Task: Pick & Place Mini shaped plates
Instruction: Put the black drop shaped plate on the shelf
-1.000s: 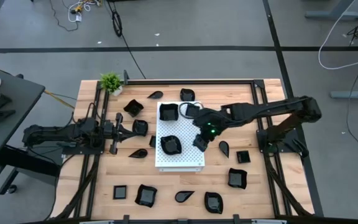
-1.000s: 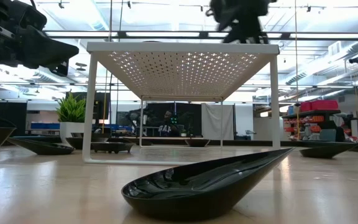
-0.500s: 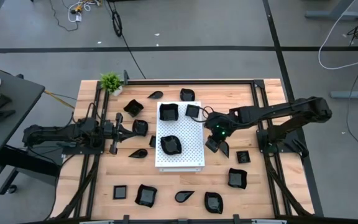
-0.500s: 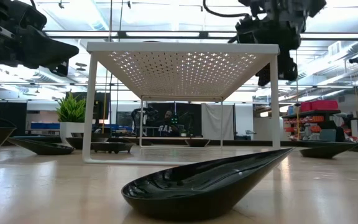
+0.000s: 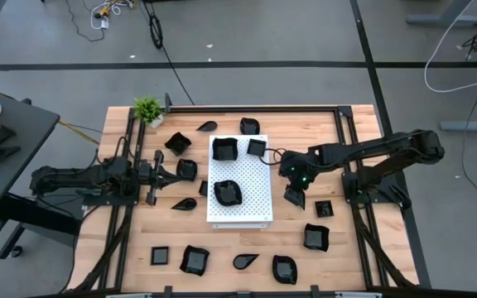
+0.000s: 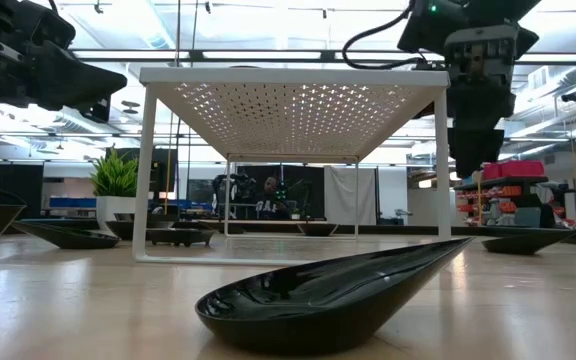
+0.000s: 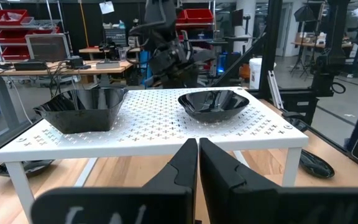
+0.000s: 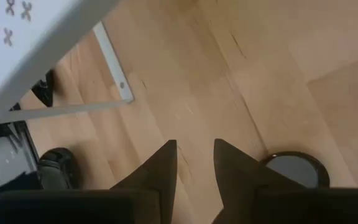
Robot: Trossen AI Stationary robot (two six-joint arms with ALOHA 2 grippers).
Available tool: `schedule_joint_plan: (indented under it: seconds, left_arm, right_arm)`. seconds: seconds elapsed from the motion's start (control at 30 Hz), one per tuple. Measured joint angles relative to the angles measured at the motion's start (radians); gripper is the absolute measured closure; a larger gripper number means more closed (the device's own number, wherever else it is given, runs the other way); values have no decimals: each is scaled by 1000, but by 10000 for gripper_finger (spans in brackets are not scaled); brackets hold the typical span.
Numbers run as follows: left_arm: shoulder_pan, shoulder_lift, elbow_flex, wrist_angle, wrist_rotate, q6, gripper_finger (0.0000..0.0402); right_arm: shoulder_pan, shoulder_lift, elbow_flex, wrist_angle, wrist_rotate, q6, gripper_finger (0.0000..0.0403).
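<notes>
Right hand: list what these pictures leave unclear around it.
- The plate near the right hand: in the right wrist view a finger covers part of it, so its shape is unclear.
- High view: the right hand hides whatever lies beneath it.
- Low view: the board hides the plates on top.

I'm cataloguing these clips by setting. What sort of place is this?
Probably a robotics lab or workshop: a wooden table inside a dark frame with mounted arms, red storage bins on shelving, and a workbench cluttered with equipment beyond, under open ceilings with track lighting.
</notes>
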Motion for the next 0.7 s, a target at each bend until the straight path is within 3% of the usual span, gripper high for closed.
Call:
schedule_joint_plan:
  seconds: [0.17, 0.43, 0.7]
  left_arm:
    - [0, 0, 0, 0, 0, 0, 381]
    - [0, 0, 0, 0, 0, 0, 381]
    - [0, 0, 0, 0, 0, 0, 381]
  right_arm:
    - [-31, 0, 58, -93, 21, -30, 293]
    - [-70, 5, 235, -282, 160, -178, 293]
    - [-68, -3, 256, -372, 170, -366, 293]
